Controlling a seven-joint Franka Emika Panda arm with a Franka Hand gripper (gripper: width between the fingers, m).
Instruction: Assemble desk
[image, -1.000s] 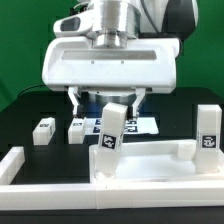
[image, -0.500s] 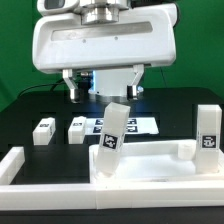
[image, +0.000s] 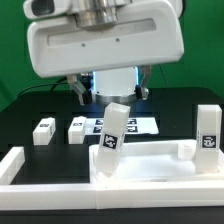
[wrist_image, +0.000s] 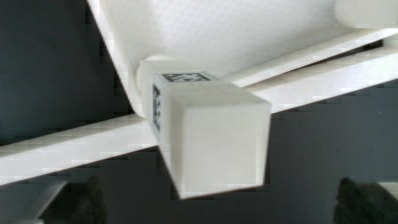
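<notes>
- Rimmed desk panel (image: 150, 165) flat at front of black tabletop (image: 22, 125), long axis across the exterior view.
- Inside its rim, near the exterior view's left end: tilted leg block (image: 112, 125). At the right end: upright leg block (image: 207, 128).
- Loose leg blocks (image: 42, 131) (image: 77, 129) lying on tabletop behind the panel, just beside marker board (image: 135, 125).
- Claw (image: 110, 95) spread fully wide, empty, above tilted leg block (wrist_image: 205, 125); fingertips (wrist_image: 71, 200) flanking it in wrist view, no contact.
- Tilted leg block on end, long axis near vertical, top leaning toward the exterior view's right, tag facing camera.
</notes>
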